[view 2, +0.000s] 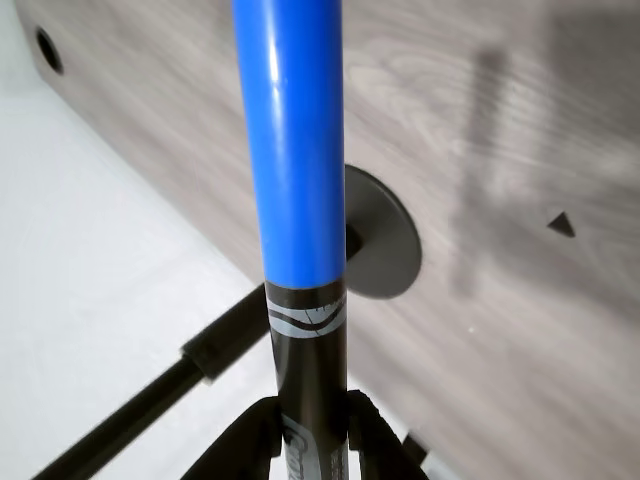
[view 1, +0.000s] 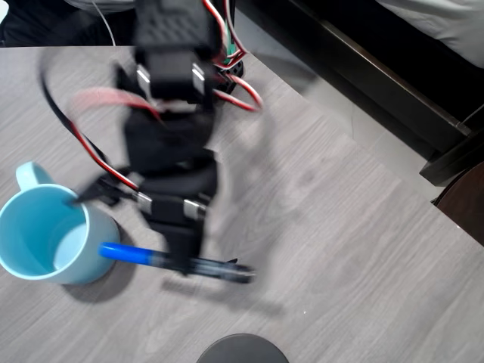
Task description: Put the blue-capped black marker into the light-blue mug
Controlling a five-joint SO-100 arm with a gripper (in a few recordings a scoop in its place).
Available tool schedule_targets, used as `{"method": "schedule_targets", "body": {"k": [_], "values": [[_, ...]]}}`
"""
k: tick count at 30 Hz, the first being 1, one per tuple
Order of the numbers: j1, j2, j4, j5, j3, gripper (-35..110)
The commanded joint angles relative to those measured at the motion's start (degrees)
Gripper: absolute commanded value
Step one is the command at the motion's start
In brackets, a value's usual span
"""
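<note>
My claw (view 1: 181,261) was clamped on the blue-capped black marker (view 1: 178,259), gripping its black barrel while the blue cap stuck out ahead of me. In the overhead view the marker lay roughly level above the worktop (view 1: 340,249), its long axis running left to right, cap end leftmost and just touching or overlapping the right wall of the light-blue mug (view 1: 41,234); I could not tell which. The mug stood upright near the worktop's left edge, mouth open upward, handle toward the far left, so it lay directly to the left of my claw, beyond the cap tip. I judged the coming move to turn on raising the cap over the rim and tipping the marker down into the opening. I counted one marker, one mug, and one dark round disc (view 2: 380,235) near the worktop's near edge.
</note>
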Motion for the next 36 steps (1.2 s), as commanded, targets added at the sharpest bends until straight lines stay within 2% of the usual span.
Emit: {"method": "schedule_targets", "body": {"k": [1, 6, 10, 12, 18, 24, 29, 33, 36], "values": [[11.25, 6.15, -1.14, 3.34, -1.32, 0], [20.3, 3.96, -2.02, 8.96, -0.53, 0], [24.87, 3.43, -11.34, 12.13, 6.15, 0], [25.14, 2.37, -15.21, 12.48, 8.96, 0], [22.94, -2.2, -18.19, 13.97, 9.32, 0], [18.46, -3.08, -19.16, 14.59, 9.32, 0], [18.81, -5.19, -19.95, 14.68, 9.4, 1], [20.92, -6.86, -21.97, 14.68, 9.4, 14], [21.88, -7.21, -22.76, 14.24, 9.4, 30]]}}
